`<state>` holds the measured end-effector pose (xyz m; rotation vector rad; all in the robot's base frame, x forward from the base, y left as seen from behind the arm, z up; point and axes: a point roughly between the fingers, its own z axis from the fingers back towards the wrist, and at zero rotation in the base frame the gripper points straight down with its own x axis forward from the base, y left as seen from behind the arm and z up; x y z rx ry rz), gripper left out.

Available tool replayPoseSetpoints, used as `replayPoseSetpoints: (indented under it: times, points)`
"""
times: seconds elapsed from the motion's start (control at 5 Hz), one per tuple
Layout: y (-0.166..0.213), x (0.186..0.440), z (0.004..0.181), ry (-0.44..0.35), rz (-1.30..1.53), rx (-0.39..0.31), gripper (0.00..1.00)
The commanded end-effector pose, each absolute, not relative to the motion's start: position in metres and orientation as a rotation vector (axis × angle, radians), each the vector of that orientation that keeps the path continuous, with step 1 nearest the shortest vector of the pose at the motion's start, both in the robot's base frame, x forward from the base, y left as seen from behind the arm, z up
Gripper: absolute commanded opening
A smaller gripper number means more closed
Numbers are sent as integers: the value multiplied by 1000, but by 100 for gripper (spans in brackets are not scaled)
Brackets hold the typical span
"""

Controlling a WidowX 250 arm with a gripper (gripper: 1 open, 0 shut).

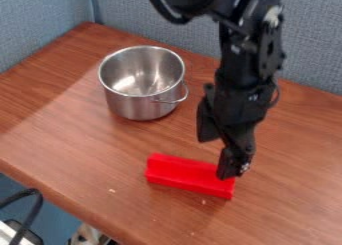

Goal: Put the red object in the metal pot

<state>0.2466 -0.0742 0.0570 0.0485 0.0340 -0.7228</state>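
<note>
Tool [230,159]: one, black, two-fingered, carried on a single dark arm and pointing down at the desk [80,109]. Fingers spread wide, nothing between them. One finger tip shows low over the right part of the red block; the other is easy to make out against the desk. Whether a tip already touches the block cannot be told from this view.

Red block [187,176]: one, bright red, long and plain, lying flat on the desk near its front edge. Long axis runs left to right across the picture, dipping slightly toward the right end. It sits directly beneath the tool, with most of its length reaching out to the left of the fingers. Judged: the tool stands toward the block's right end instead of its middle, so a grasp here would take the block off-centre unless the tool shifts left; the fingers need to straddle the short width.

Metal pot [140,81]: one, round, shiny steel, upright and empty, thin wire handle on the side facing the block. It stands up and to the left of the block, well apart from it.

Arm count: one, so no choice of nearer hand arises.

Task status, judged: block not yet lifted, pot not yet filled.
</note>
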Motion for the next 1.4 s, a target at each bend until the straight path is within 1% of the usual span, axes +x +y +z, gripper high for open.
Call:
replayPoseSetpoints:
  times: [0.0, 0.2, 1.0, 1.2]
  points:
    - [-76, 249, 49, 2, -766, 66, 100]
    - [-77, 248, 36, 3, -793, 69, 100]
    - [-75, 239, 7, 40, -803, 31, 100]
    - [-76, 235, 14, 61, -807, 20, 100]
